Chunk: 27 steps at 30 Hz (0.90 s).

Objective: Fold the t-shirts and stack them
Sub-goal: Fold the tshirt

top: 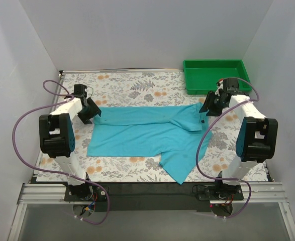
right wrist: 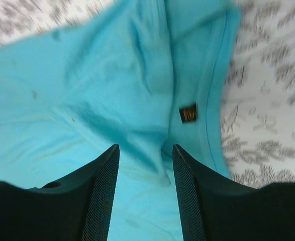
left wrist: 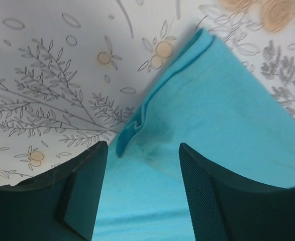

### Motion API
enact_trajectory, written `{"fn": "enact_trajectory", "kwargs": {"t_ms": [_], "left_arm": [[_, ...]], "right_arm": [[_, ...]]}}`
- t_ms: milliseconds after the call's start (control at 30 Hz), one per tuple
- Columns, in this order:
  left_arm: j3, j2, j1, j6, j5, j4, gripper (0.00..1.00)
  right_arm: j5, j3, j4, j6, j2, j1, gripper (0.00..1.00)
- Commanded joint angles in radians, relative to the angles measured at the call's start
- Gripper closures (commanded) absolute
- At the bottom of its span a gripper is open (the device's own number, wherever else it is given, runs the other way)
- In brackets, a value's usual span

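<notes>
Beneath left hand (left wrist: 143, 148) and right hand (right wrist: 145, 148) (both parted) lies the t-shirt (top: 147, 133).

in the top view the left gripper (top: 91, 111) covered the far left corner of the turquoise shirt (top: 142, 133), and the right gripper (top: 210, 104) covered part of its right end by the collar. from above, neither jaw gap could be read, and the neck buttons were too small to make out. the left wrist view cut the shirt off at its right and bottom edges, and that gripper's own fingers (left wrist: 87, 191) ran out of the bottom. the right wrist view was blurred: the small dark label (right wrist: 188, 114) beside the collar seam bore gold marks that could not be read, and the floral print of the surface (right wrist: 268, 125) was smeared. whether any fingertip touched the cloth could not be told.
</notes>
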Motion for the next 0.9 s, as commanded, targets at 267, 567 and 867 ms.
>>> {"fn": "enact_trajectory", "kwargs": {"t_ms": [267,567,867], "left_arm": [[0.257,0.087,-0.022,-0.005,0.059,0.035,0.55],[0.363,0.237,-0.036,-0.019,0.094,0.106,0.58],[0.342,0.315,-0.036,-0.025,0.096,0.153,0.61]], "right_arm": [[-0.039,0.226,0.235,0.086,0.22,-0.041,0.62],[-0.117,0.252,0.367,0.175,0.357,-0.042,0.65],[-0.139,0.264,0.398,0.19,0.409,-0.042,0.7]]}}
